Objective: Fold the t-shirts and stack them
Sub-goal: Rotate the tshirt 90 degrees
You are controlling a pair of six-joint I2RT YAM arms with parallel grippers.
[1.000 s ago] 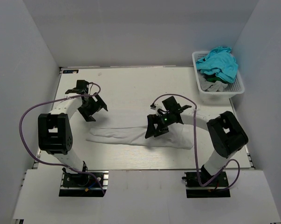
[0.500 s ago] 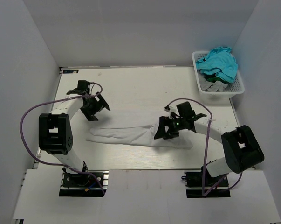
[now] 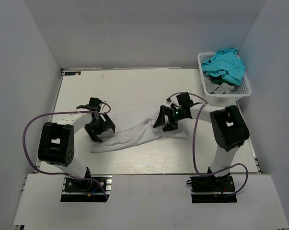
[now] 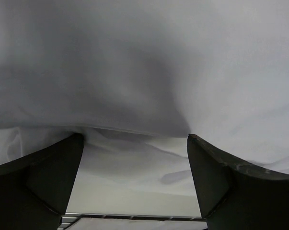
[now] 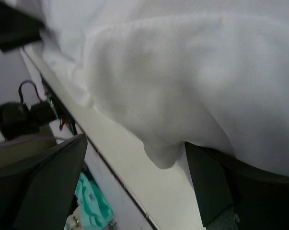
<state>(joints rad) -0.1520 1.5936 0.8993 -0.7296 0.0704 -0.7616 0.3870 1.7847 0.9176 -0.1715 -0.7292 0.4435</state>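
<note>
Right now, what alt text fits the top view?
A white shirt lies in a long strip across the table, the left gripper and right gripper open over its ends. A basket of turquoise shirts sits far right.

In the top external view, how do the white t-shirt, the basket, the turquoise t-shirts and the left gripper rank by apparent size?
Largest to smallest:
1. white t-shirt
2. basket
3. turquoise t-shirts, heaped inside it
4. left gripper

A shirt (image 3: pixel 134 136) lies on the table (image 3: pixel 130 86), left gripper (image 3: pixel 100 130) at its left end, right gripper (image 3: pixel 163 122) near its right; behind it, rightward, a basket (image 3: pixel 226 98) holding more shirts (image 3: pixel 225 64).
</note>
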